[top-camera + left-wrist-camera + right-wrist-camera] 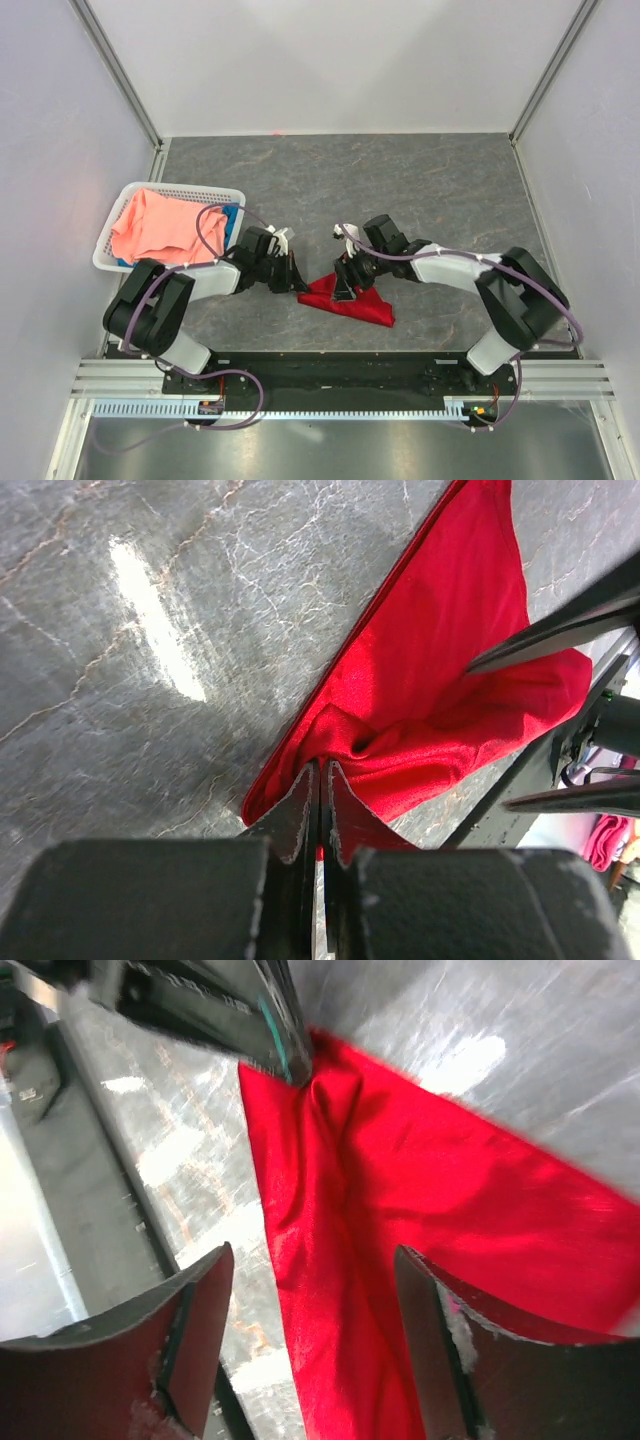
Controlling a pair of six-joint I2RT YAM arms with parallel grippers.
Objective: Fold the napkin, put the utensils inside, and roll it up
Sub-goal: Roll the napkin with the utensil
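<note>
A white basket point(190, 189) sits at the left of the top view, at the worktop's point(420, 180) left edge, holding a salmon-pink cloth point(155, 228) with a blue cloth point(232, 215) showing at its right side. It is well apart from the napkin point(352, 303), with the left arm's forearm lying between them.

The napkin lies in the lower centre of that view, as a flat red triangle with its long edge toward the black base plate point(330, 368) and close to it.

The left tool point(296, 278) is at the napkin's left corner. In the left wrist view it point(320, 770) is clenched on that corner of the napkin point(440, 680), and the cloth bunches into folds just beyond the tips.

The right tool point(350, 280) is over the napkin's upper part, near the left one. In the right wrist view it point(312, 1255) is released, its 2 fingers spread wide with the napkin point(400, 1210) lying below and between them.

The 2 tools crowd each other. The right tool's dark fingers point(560, 640) reach in from the right of the left wrist view.

Apart from the basket, the upper half and the right side of the worktop are bare grey stone up to the white walls point(60, 120).
</note>
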